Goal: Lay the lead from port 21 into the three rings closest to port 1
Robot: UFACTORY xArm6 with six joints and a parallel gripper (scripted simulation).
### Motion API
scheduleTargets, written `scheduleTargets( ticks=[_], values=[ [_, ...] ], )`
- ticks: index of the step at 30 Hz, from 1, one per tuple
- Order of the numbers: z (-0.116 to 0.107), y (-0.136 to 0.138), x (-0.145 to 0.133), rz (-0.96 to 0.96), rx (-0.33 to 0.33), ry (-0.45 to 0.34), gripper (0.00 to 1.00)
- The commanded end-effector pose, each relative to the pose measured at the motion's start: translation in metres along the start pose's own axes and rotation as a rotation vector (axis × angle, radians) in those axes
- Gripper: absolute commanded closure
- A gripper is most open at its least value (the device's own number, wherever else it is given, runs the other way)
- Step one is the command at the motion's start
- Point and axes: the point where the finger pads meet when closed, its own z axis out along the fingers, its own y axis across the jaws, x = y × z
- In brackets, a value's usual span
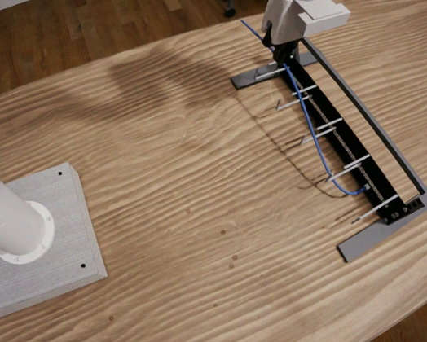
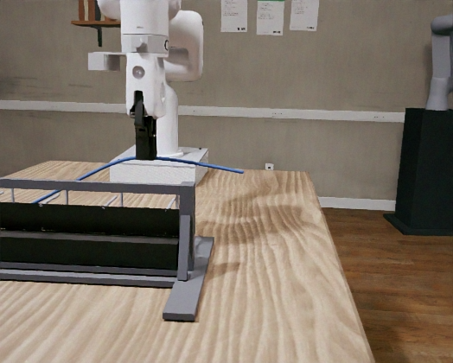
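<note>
On the wooden table, beside a beige wall, the gripper clamps the blue lead.

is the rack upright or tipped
Upright: in the exterior view the rack has its post vertical and its foot flat on the table.

Wall papers (three), black pedestal
</note>
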Motion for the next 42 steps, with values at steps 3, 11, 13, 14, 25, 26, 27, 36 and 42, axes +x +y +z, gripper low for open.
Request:
scheduleTargets(
  ticks=[3,11,13,14,25,26,27,36,42],
  values=[
    [0.001,-0.001,0.000,0.000,0.005,-0.001,1.00],
    [0.009,-0.001,0.000,0.000,0.005,-0.001,1.00],
    [0.012,-0.001,0.000,0.000,0.005,-0.001,1.00],
    [0.013,-0.001,0.000,0.000,0.005,-0.001,1.00],
    [0.029,-0.002,0.000,0.000,0.005,-0.001,1.00],
    [0.031,-0.002,0.000,0.000,0.005,-0.001,1.00],
    [0.033,-0.002,0.000,0.000,0.005,-0.001,1.00],
    [0.051,-0.002,0.000,0.000,0.005,-0.001,1.00],
    [0.059,-0.002,0.000,0.000,0.005,-0.001,1.00]
  ],
)
